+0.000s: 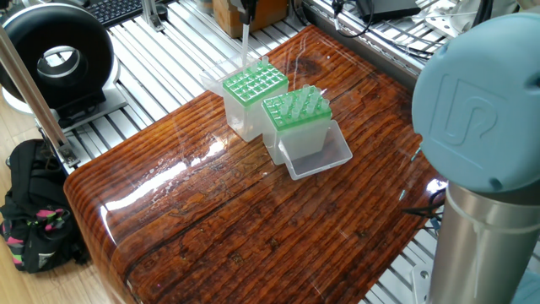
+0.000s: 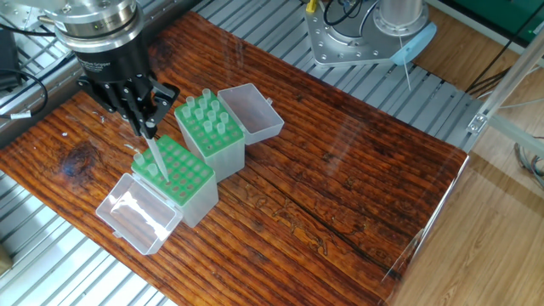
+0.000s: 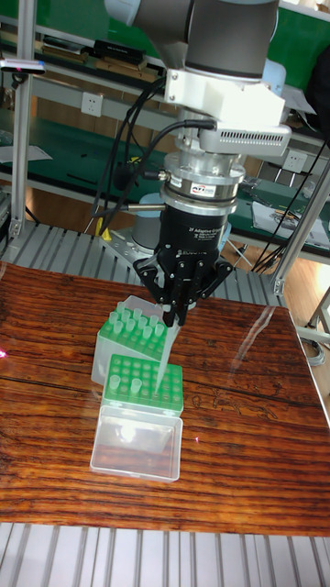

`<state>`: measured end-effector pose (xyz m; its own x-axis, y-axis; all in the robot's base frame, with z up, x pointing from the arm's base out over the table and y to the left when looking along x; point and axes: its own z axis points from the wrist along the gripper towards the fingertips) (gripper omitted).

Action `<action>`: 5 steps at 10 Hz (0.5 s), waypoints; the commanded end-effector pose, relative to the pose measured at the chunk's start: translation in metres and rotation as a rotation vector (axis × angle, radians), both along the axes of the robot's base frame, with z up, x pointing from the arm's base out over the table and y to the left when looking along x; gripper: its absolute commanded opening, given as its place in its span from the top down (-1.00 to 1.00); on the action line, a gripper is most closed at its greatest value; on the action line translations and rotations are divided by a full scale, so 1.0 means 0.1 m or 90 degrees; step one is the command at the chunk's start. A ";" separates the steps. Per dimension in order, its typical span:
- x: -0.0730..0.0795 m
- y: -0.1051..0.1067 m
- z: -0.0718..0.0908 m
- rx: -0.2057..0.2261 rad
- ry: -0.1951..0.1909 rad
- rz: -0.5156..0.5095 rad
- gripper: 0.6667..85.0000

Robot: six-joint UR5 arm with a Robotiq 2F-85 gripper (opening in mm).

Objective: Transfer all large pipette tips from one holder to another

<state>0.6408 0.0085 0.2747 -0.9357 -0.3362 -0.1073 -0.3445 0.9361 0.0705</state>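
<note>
Gripper (image 2: 150, 129) points down in the upper left of the other fixed view, fingers closed on the top of a single pipette tip (image 2: 157, 159); same grasp seen at centre of the tall fixed view (image 3: 172, 320). The held tip (image 3: 161, 359) hangs vertical with its point over the near green rack (image 2: 174, 171), whether it has entered a hole cannot be told. This rack (image 3: 145, 382) has most holes empty; two tips stand near its left corner (image 2: 141, 167). Its clear lid (image 2: 133, 212) lies open, hinged toward the lower left of the other fixed view. The second rack (image 2: 211, 129) stands touching the first, toward frame centre, and carries a cluster of large pipette tips (image 2: 204, 109) upright in its holes; its lid (image 2: 251, 110) lies open on the far side. In the one fixed view both racks (image 1: 253, 84) (image 1: 295, 108) sit in the upper middle on the wooden table (image 1: 253, 219), the held tip (image 1: 245, 44) showing as a pale vertical line above the farther one.
</note>
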 end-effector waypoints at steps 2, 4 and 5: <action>0.02 0.02 0.00 0.009 -0.007 -0.001 0.89; 0.03 0.02 -0.05 0.010 -0.010 0.000 0.89; 0.03 0.02 -0.05 0.011 -0.010 0.000 0.89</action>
<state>0.6430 0.0082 0.2711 -0.9348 -0.3353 -0.1173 -0.3446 0.9361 0.0705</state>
